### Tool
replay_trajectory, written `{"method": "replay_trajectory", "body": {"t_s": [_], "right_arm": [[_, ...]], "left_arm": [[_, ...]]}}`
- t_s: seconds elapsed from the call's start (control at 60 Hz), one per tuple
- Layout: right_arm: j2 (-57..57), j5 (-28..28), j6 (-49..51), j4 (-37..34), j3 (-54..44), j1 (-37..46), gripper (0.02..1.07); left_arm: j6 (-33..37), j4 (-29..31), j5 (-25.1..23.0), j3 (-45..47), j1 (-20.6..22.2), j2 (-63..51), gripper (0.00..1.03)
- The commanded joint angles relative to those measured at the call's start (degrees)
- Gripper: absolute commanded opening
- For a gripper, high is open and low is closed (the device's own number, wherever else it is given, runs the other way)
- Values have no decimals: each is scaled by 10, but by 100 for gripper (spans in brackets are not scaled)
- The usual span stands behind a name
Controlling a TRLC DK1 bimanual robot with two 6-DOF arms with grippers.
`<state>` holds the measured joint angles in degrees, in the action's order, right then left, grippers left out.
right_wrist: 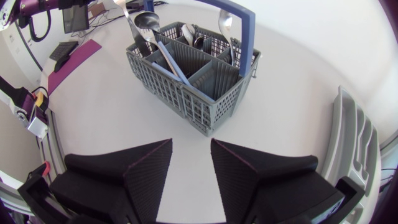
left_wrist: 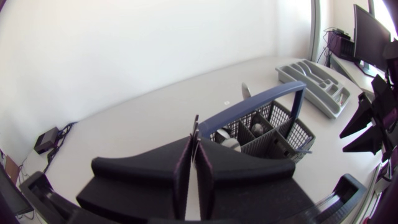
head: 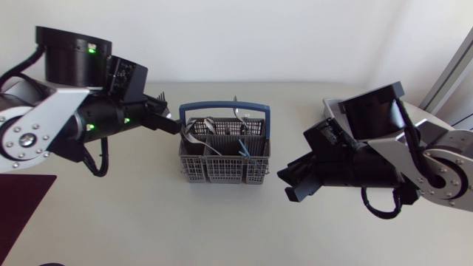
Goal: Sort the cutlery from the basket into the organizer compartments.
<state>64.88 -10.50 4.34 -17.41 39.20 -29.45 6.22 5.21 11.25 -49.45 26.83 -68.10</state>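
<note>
The grey cutlery basket with a blue handle stands mid-table and holds several pieces, spoons among them. My left gripper is at the basket's left end, just above the rim. Its fingers are pressed together on the thin handle of a cutlery piece that sticks up between them; which kind of piece it is cannot be told. My right gripper hangs open and empty just right of the basket. The grey organizer lies beyond the basket, off to the right.
A dark red mat lies at the table's front left. Bare table stretches in front of the basket and between it and the organizer.
</note>
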Motion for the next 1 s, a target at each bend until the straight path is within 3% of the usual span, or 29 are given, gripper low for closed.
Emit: {"method": "replay_trajectory", "body": {"t_s": [0.0,0.1,0.317,0.517,0.983], "right_arm": [[-18,6,8,8,-14,-5,50],[-38,14,16,8,-9,-12,52],[-80,49,37,20,4,-45,82],[-83,83,53,-14,45,-88,88],[-56,64,84,-18,92,-119,88]], "left_arm": [[7,-12,5,11,9,46,6],[10,4,6,-4,11,92,6],[9,37,9,-28,34,171,6],[-14,86,4,-62,80,167,6],[-94,154,-214,-147,71,-18,6]]}}
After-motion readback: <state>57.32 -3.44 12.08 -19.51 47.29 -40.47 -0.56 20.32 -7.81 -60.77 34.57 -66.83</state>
